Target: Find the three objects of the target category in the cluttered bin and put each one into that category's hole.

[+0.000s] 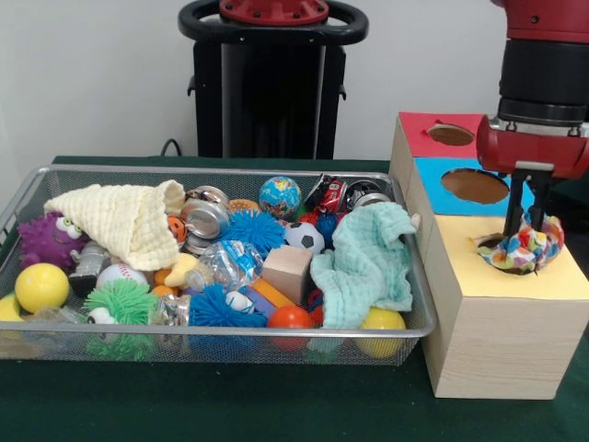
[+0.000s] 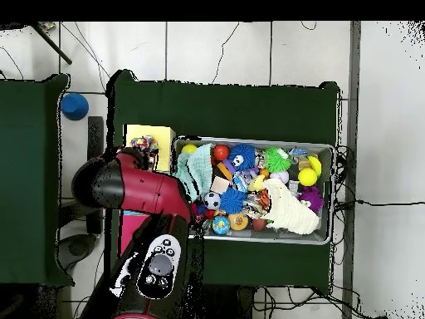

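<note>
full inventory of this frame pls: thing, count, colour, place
wire bin: 1, silver mesh, on the green table
cloths: 2, cream cloth at the bin's left in the front view, mint cloth at its right
spiky balls: at least 4, blue, blue, green, purple with eyes
smooth balls: yellow, yellow, orange-red, soccer ball, globe ball, baseball
wood block: 1, tan, bin middle
toy car: 1, red, back of bin
sorting box: 1, wood, right of bin; red, blue and yellow top panels, one hole each
patterned cloth: 1, multicolour, in the yellow panel's hole
blue ball: 1, on floor, overhead view
gripper: 1, black, shut on the patterned cloth
</note>
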{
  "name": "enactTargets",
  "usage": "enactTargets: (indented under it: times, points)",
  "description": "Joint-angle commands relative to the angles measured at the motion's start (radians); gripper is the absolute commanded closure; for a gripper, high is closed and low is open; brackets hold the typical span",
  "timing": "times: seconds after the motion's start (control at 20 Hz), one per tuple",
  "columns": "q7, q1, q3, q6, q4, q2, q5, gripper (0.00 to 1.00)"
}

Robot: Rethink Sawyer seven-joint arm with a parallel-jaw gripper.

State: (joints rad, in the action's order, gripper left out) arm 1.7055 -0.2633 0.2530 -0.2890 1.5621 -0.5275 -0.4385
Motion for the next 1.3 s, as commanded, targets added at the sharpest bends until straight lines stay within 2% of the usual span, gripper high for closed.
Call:
enactTargets:
  times: [0.05,1.3]
  points:
    - [0.282,0.013,-0.036,0.039,0.008,0.052,-0.056,1.00]
    - [0.254,0.024,-0.030,0.082,0.014,0.084,-0.037,1.00]
